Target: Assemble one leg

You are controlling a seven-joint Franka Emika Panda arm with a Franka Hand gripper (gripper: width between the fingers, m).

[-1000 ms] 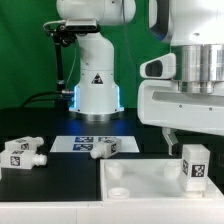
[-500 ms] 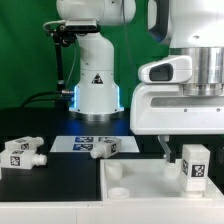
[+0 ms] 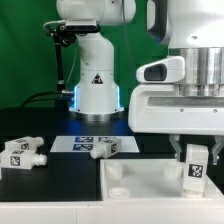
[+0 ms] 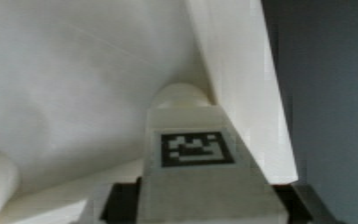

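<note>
No readable text or numbers. Background arm base (image 3: 97, 95) had a black triangle sign (image 3: 97, 80) (symbol inside illegible). Leg (image 4: 194, 178) carried a square black-and-white tag (image 4: 195, 148), no lettering.

Exterior frontal; wrist close on leg (image 3: 195, 166) (image 4: 197, 150)

White tagged leg (image 3: 196, 168) stands upright; second leg (image 3: 22, 153) and third leg (image 3: 105, 148) lie sideways.

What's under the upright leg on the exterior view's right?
The leg stands in a corner socket of the flat white panel, the hand straddling it. The leg covers the socket directly beneath.
</note>
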